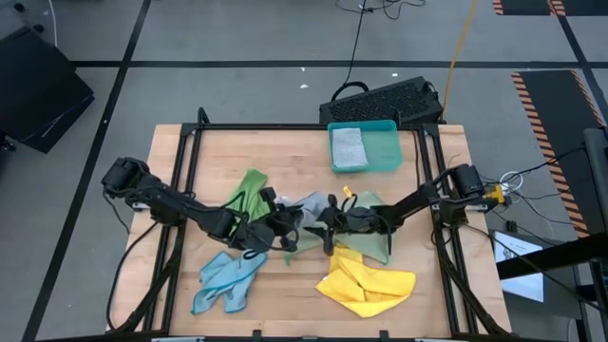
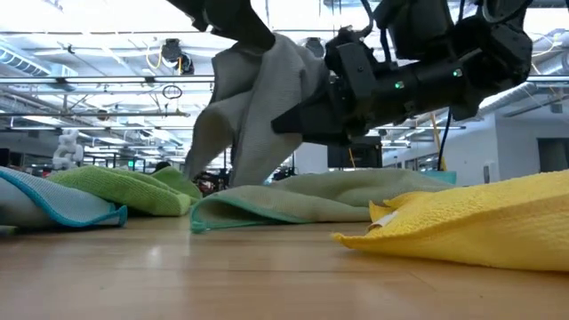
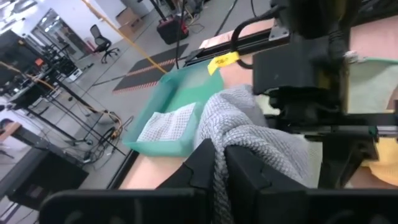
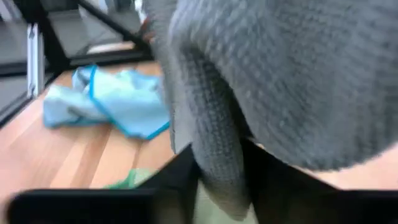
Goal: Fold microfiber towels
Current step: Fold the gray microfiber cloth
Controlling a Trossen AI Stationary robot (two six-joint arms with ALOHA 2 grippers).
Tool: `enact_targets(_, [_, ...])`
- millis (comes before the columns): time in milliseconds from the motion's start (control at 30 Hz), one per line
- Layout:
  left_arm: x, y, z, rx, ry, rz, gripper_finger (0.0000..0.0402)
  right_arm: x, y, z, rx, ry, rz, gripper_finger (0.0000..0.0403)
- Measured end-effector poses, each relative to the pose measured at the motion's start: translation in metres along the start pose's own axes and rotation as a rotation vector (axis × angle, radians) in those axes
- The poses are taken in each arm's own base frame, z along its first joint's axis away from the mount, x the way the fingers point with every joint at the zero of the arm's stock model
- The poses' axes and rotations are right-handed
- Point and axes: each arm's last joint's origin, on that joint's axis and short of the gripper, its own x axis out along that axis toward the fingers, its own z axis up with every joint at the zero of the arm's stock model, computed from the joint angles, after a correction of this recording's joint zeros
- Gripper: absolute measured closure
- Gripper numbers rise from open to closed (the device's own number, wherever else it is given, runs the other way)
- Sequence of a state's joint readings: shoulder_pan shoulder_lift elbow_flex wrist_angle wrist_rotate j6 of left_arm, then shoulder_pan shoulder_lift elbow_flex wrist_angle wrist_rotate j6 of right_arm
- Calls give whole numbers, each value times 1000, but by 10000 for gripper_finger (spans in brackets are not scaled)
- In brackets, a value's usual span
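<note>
Above the pale green cloth [image 2: 338, 200], a soft grey microfiber towel [image 2: 258, 107] hangs lifted. Left claw [image 3: 214, 168] is clamped on it. Right claw [image 4: 217, 180] also pinches its fold.

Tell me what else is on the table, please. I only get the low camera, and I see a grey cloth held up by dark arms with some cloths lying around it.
Observer: From above, a teal tray sits at the far edge of the table, with a folded grey-white cloth inside.
Operator: How many arms hold the grey cloth?
Observer: Two. The left gripper pinches a fold of the grey cloth.
Operator: And the other?
Observer: The right gripper has the same cloth between its fingers.
Operator: Any cloth near me?
Observer: A yellow cloth and a light blue cloth lie by the near edge.
</note>
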State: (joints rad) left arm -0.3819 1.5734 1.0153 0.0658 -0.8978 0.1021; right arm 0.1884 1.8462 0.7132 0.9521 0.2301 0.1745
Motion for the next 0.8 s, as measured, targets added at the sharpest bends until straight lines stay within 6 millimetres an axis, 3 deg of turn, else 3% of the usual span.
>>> enact_targets(67, [-3,-2,-2,-13,15,5,364,-5,6,2,-13,37,16,361])
enact_targets(133, [-5,-5,-6,-32,39,-4,367,-13,12,8,-26,84,34,391])
enact_targets(333, [-14,-12,-18,-138,126,-80,382,-47,25,36,2,151,52,383])
enact_targets(500, [-17,-20,-21,-294,157,-128,380,-69,25,58,9,140,69,396])
enact_targets(633, [-14,-33,-31,-306,199,-151,333,-85,19,73,-16,118,63,397])
enact_targets(800, [-14,-52,-42,-286,220,-170,246,-91,18,75,-26,130,59,391])
